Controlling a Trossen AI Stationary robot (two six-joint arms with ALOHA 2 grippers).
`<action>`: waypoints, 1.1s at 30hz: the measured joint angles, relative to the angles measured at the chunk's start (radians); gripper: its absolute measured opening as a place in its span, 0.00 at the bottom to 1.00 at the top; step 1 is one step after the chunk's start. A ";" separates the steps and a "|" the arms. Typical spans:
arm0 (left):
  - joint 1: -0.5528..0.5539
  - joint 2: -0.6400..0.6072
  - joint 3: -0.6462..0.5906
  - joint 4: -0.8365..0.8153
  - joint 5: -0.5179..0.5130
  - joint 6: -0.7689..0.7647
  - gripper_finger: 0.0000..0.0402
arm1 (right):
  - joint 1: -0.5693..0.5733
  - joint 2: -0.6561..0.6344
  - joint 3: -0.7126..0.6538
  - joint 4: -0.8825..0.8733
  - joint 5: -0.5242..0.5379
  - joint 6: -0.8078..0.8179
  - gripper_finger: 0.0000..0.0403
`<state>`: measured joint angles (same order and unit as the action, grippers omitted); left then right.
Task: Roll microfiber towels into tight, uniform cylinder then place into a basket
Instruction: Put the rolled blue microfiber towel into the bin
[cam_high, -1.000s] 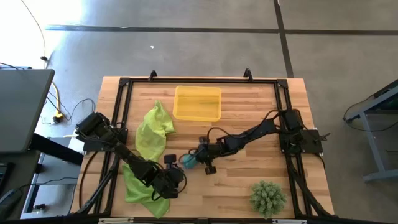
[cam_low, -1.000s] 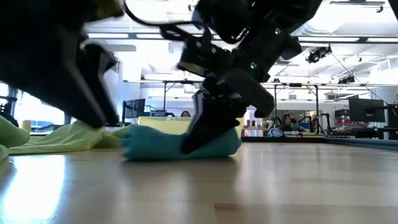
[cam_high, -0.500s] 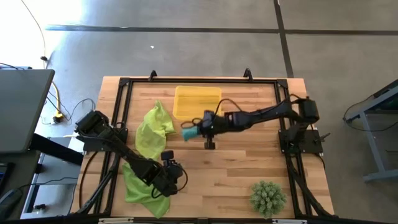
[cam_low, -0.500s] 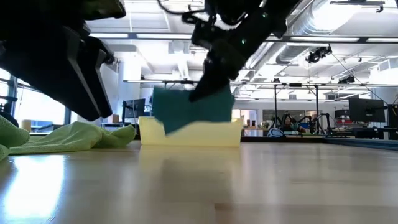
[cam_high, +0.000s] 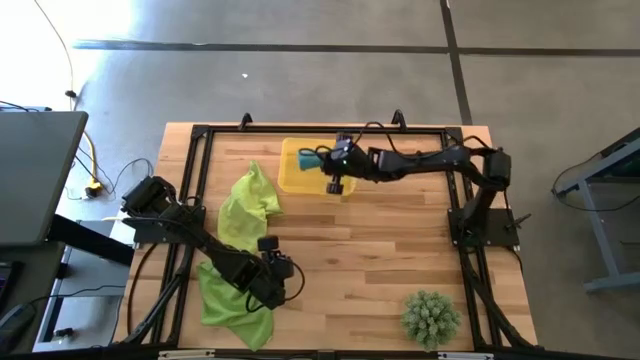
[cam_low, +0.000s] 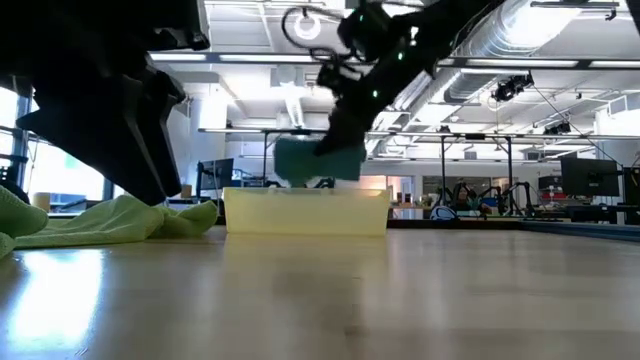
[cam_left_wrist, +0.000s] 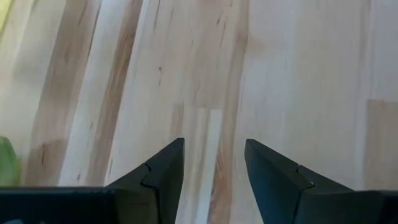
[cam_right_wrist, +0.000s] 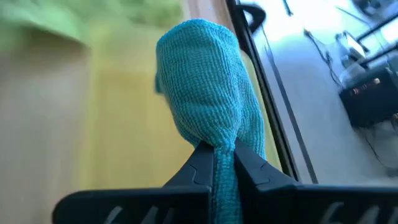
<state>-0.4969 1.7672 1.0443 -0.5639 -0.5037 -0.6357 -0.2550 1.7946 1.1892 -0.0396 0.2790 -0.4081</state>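
On my left, two crumpled lime-green microfiber towels (cam_high: 247, 208) lie on the wooden counter (cam_high: 390, 270), and my left pincer (cam_high: 283, 281) waits beside the nearer one with its jaws apart and nothing between them. Further right, my right pincer (cam_high: 322, 158) is clamped shut on the rolled teal microfiber towel (cam_high: 308, 157), holding it over the shallow translucent yellow plastic basket (cam_high: 300, 181). I judge the roll light, soft and springy. It would loosen if pinched by an end, so a grip across its middle seems best.
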 joint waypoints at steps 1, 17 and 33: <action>0.000 0.000 0.000 -0.004 0.000 0.000 0.39 | -0.018 0.018 0.000 0.015 0.000 -0.015 0.01; 0.053 0.000 0.000 -0.084 -0.002 0.002 0.39 | -0.138 0.188 0.001 0.092 -0.106 -0.116 0.02; 0.073 0.000 0.000 -0.103 0.026 0.011 0.39 | -0.137 0.204 0.001 0.056 -0.140 -0.164 0.31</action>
<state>-0.4236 1.7668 1.0443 -0.6668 -0.4778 -0.6250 -0.3923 1.9984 1.1900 0.0166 0.1387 -0.5717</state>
